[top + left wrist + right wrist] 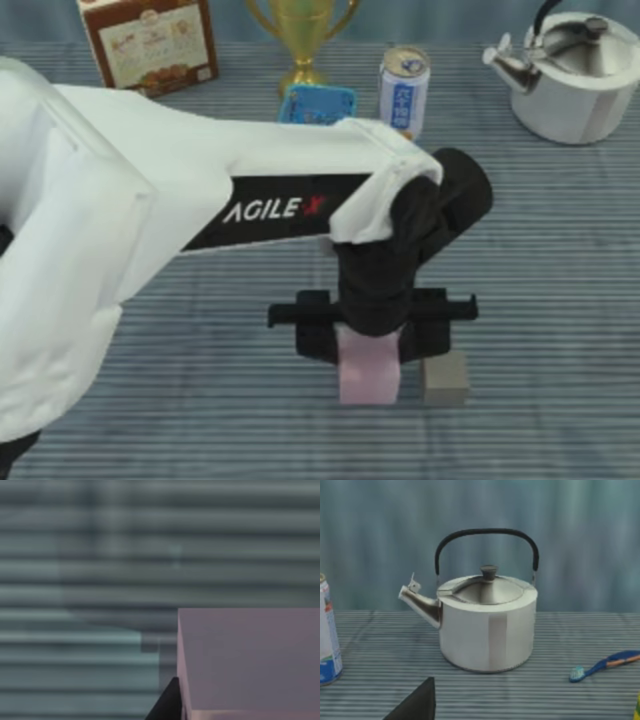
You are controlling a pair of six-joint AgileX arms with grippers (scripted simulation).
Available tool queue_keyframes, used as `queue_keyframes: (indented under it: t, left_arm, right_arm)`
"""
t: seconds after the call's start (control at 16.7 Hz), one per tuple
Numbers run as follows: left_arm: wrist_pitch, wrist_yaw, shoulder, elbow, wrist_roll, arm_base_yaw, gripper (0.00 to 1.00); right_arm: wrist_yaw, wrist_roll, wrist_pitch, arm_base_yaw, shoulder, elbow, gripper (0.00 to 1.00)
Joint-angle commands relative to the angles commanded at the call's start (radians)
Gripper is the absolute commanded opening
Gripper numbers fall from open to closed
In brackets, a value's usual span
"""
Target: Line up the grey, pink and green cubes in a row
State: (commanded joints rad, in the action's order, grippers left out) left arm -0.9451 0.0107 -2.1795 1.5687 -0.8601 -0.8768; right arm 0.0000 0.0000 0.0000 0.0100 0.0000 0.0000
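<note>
The left arm reaches far across the table [560, 300], and its left gripper [368, 345] stands straight down over the pink cube [367, 378] near the front edge, toward the middle. The fingers bracket the cube on either side; whether they are pressed against it or have let go I cannot tell, since the wrist hides the contact. In the left wrist view the pink cube [250, 660] fills the corner with one dark fingertip [167, 705] right at its edge. The grey cube [444, 378] sits just beside the pink one on its right, apart by a slim gap and roughly level with it, so two of the three look lined up. No green cube shows in any view; it may be hidden under the arm, and it seems to be the piece left to place. The right gripper is out of the top view, its camera facing a steel kettle [487, 625], a drink can [327, 635] and a toothbrush [605, 666].
</note>
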Motion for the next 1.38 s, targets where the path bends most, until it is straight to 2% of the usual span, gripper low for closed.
queue_keyframes:
  t: [0.18,0.24,0.78,1.2,1.38]
  left_arm:
    - [0.000,0.000,0.000,0.000,0.000,0.000,0.98]
    - [0.000,0.000,0.000,0.000,0.000,0.000,1.00]
    - [-0.004,0.000,0.001,0.004,0.000,0.002,1.00]
    - [-0.226,0.000,0.063,0.155,-0.006,0.016,1.00]
    - [-0.244,0.001,0.074,0.170,-0.005,0.018,1.00]
  right_arm:
    - [0.000,0.000,0.000,0.000,0.000,0.000,1.00]
    - [0.000,0.000,0.000,0.000,0.000,0.000,1.00]
    - [0.000,0.000,0.000,0.000,0.000,0.000,1.00]
    - [0.000,0.000,0.000,0.000,0.000,0.000,1.00]
    - [0.000,0.000,0.000,0.000,0.000,0.000,1.00]
